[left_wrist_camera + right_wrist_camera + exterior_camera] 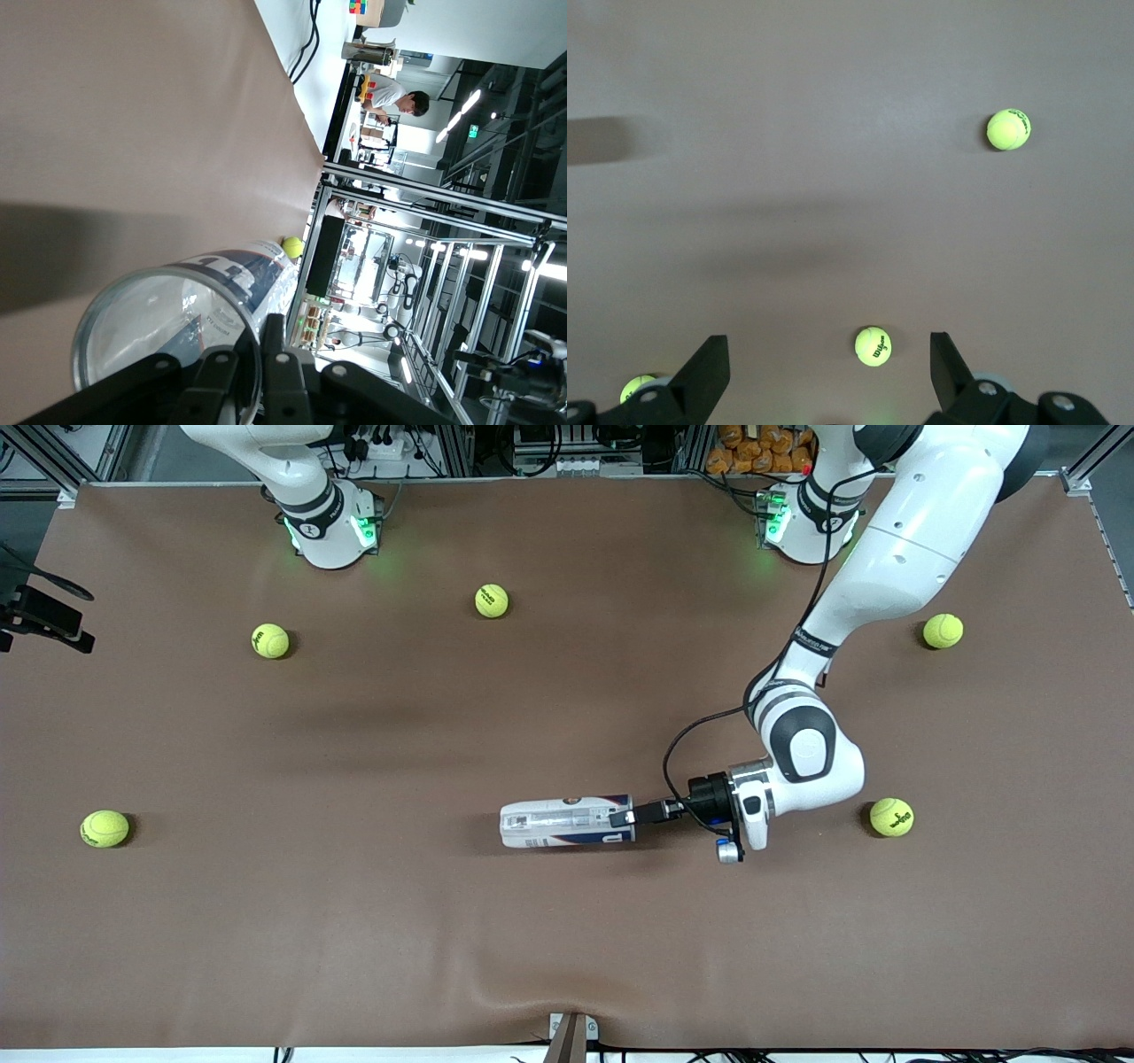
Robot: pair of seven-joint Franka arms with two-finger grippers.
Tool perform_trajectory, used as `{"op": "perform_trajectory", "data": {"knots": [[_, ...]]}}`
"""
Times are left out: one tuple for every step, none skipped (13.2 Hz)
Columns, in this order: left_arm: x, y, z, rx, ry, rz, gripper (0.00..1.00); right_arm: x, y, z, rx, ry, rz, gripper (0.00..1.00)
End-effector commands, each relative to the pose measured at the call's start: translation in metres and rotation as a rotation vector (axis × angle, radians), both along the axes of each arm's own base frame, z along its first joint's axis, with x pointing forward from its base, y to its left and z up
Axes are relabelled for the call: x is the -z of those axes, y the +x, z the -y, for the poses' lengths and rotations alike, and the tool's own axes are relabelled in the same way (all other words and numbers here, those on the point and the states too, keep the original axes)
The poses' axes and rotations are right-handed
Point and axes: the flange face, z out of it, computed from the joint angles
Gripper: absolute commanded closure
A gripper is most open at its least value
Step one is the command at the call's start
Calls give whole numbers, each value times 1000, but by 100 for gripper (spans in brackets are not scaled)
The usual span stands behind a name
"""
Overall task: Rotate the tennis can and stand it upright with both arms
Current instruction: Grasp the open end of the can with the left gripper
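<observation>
Left jaws (pixel 631 815) pinched on the rim of the tennis can (pixel 565 823), held level above the tabletop (pixel 567 691). Right jaws (pixel 828 359) spread wide, waiting high over tennis balls (pixel 873 345).

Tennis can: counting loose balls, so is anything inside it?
Through the open end, the tennis can looks empty; the left gripper on its rim and the label cover part.

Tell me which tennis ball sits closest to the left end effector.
The tennis ball toward the left arm's end of the table, beside that arm's wrist. The left end effector is shut on the tennis can; the other four balls lie much farther off.
</observation>
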Motion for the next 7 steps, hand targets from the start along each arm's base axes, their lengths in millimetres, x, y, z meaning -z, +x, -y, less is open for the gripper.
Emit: {"op": "perform_trajectory", "data": {"knots": [[-33, 19, -1, -7, 26, -57, 100, -12, -13, -6, 9, 17, 24, 0], [-42, 23, -1, -3, 37, -73, 100, -12, -13, -6, 10, 20, 20, 0], [-58, 25, 1, 4, 50, -73, 100, -12, -14, -8, 15, 35, 15, 0], [-62, 25, 3, 7, 60, -96, 100, -10, -16, -6, 24, 44, 0, 0], [-70, 25, 5, 8, 60, -107, 100, -9, -18, -4, 30, 47, -21, 0], [-80, 26, 9, 8, 56, -107, 100, -8, -21, -1, 36, 55, -37, 0], [-90, 24, 18, 23, 74, -99, 100, -7, -22, -1, 37, 57, -48, 0]]}}
